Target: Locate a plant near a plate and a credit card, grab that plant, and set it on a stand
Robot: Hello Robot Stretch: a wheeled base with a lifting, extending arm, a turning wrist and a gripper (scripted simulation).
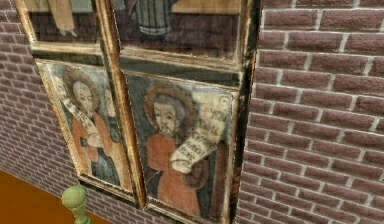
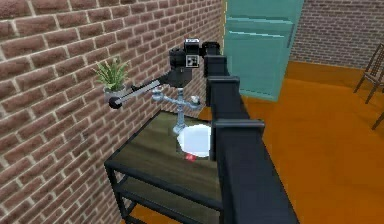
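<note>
Above the dark table (image 2: 150, 166), the hand (image 2: 122, 98) holds the plant (image 2: 111, 73) clear of it.

Panelled painting (image 1: 150, 115) of robed figures on brick wall (image 1: 315, 110), green knob (image 1: 74, 198) below.

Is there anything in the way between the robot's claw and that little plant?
Nothing visible does. The plant hangs right at the far end of the gripper, clear of the table, so the gripper holds it. The white plate lies lower, on the table beside the arm, not between them.
</note>
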